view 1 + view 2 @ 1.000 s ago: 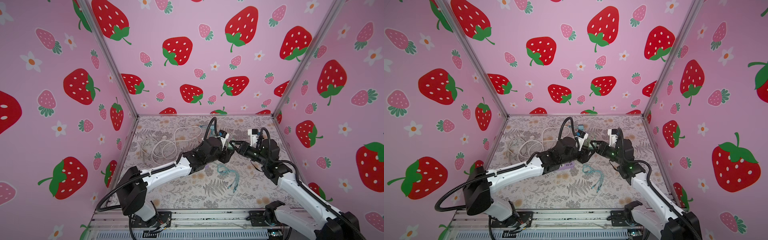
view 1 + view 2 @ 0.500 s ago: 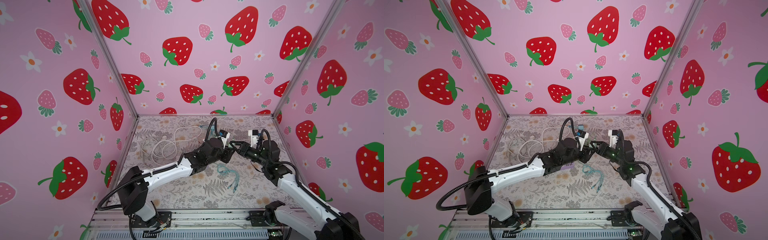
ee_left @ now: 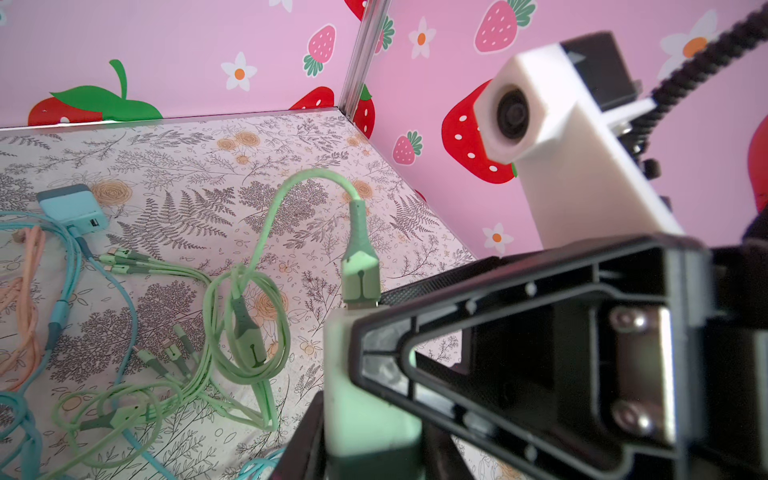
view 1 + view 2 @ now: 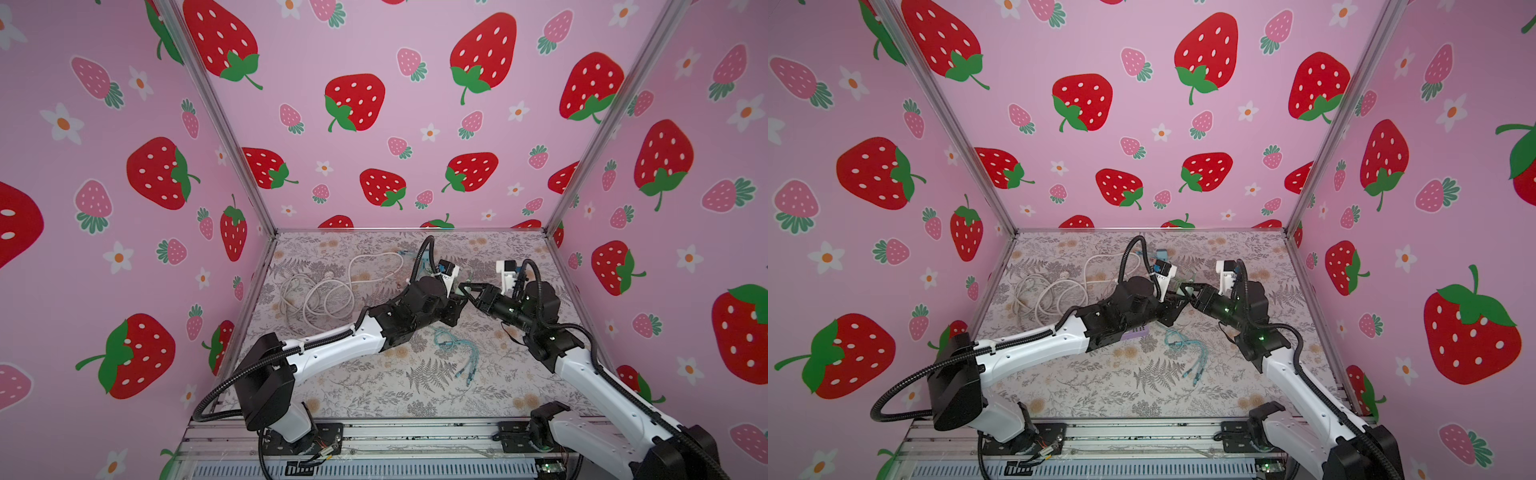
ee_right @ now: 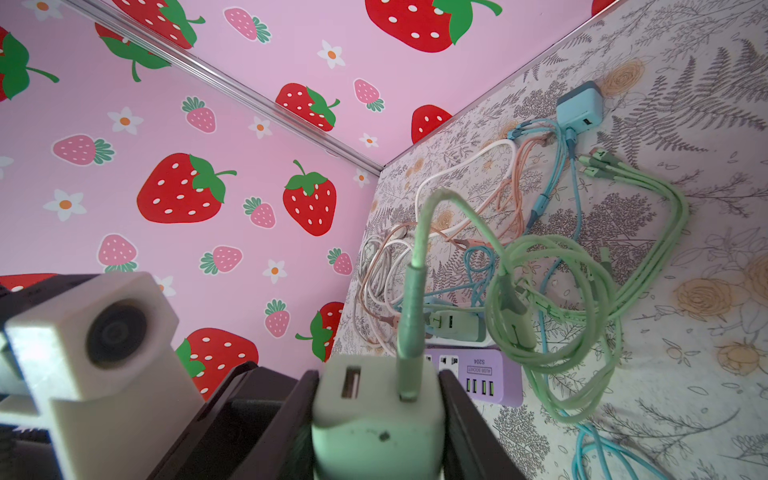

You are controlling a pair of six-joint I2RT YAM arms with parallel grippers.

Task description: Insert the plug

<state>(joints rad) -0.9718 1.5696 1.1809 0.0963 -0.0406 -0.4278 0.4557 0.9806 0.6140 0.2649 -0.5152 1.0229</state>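
Plug (image 3: 360, 278) in charger (image 3: 365, 395); left gripper (image 4: 455, 296) narrower

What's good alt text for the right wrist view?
A pale green charger, gripped in the right claw, has a green cable plugged into one of its two ports. Beyond it, a purple power strip and tangled cables lie on the floral table.

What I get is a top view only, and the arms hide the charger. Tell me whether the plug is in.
Observer: In the right wrist view, the green USB plug sits in a port of the pale green square charger block.
Operator: Report the block's other port.
Observer: The second port, right beside the plug, is empty.
Operator: Say what holds the block.
Observer: The right tool does; its dark jaws press the block's two sides.
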